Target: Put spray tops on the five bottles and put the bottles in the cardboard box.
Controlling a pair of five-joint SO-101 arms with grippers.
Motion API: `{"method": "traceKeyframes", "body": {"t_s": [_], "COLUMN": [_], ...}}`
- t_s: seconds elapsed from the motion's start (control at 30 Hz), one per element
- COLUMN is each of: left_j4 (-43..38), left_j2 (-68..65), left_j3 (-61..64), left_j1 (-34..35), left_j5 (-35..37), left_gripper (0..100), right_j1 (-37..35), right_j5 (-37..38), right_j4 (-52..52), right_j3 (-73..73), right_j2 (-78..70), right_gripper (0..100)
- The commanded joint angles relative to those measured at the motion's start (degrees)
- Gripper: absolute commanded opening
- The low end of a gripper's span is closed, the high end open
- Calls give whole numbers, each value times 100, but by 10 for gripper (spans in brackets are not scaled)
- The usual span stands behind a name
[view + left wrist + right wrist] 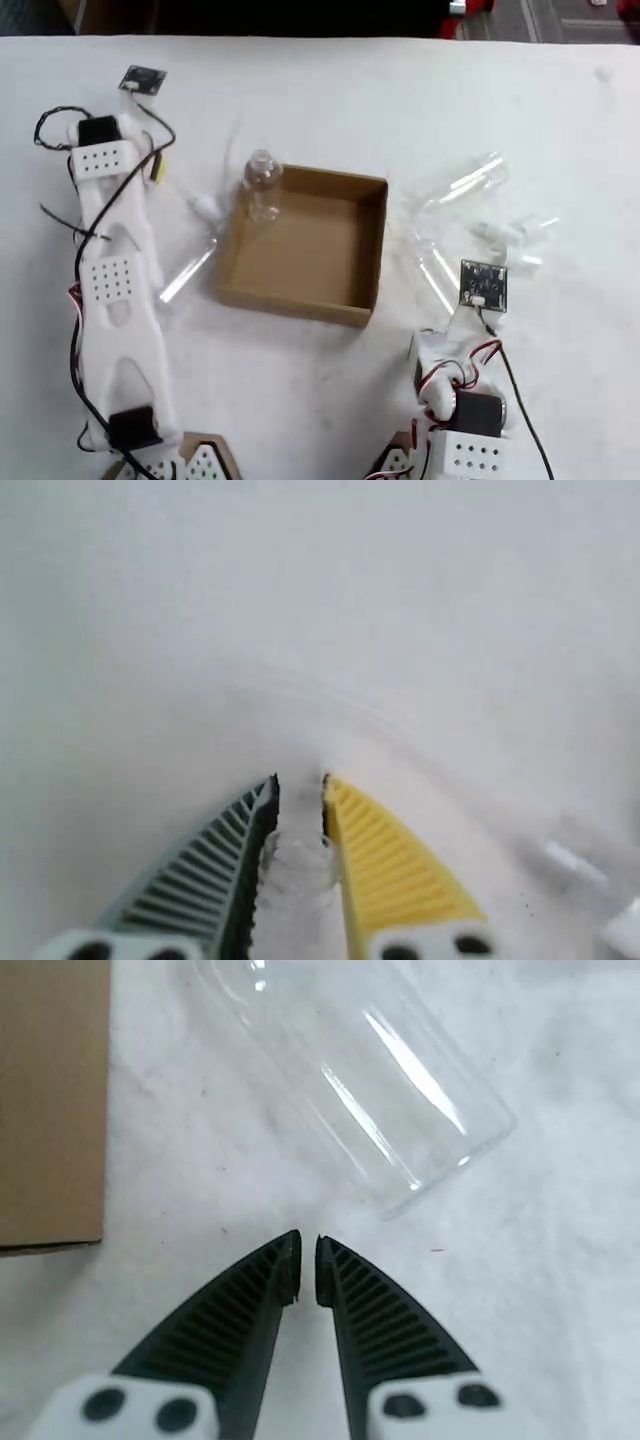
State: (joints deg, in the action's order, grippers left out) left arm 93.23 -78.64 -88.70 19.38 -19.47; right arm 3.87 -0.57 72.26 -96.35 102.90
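White perforated arms (110, 280), black cables (72, 350), grey-and-yellow left gripper (300, 785)

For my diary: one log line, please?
left gripper shut on whitish thing | right gripper shut, empty, near bottle | box close by

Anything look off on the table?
Nothing is damaged or spilled. One lying bottle sits left of the cardboard box, and a loose heap of bottles lies right of it. An upright bottle stands at the box's far left corner; I can't tell whether it is inside or outside.
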Motion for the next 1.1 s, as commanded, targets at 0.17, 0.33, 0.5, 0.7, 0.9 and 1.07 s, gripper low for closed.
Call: {"method": "traceKeyframes", "body": {"t_s": [0.17, 0.33, 0.5, 0.7, 0.9, 1.07], "left_j4": [914, 932, 941, 941, 949, 949], "left_j2": [1270, 2185, 3002, 3960, 4725, 5235], "left_j3": [-624, -615, -615, -607, -607, -607], "left_j1": [-136, -84, 13, 242, 505, 479], "left_j5": [70, 70, 79, 97, 1345, 1468], "left_gripper": [30, 20, 21, 21, 21, 21], "right_j1": [-13, -13, -22, -22, -22, -22], "right_j5": [26, 26, 26, 35, 44, 44], "right_j4": [22, 22, 22, 22, 22, 22], "right_j3": [-53, -53, -53, -53, -53, -53], "right_j2": [31, 31, 31, 31, 31, 31], "right_gripper": [15, 15, 15, 15, 15, 15]}}
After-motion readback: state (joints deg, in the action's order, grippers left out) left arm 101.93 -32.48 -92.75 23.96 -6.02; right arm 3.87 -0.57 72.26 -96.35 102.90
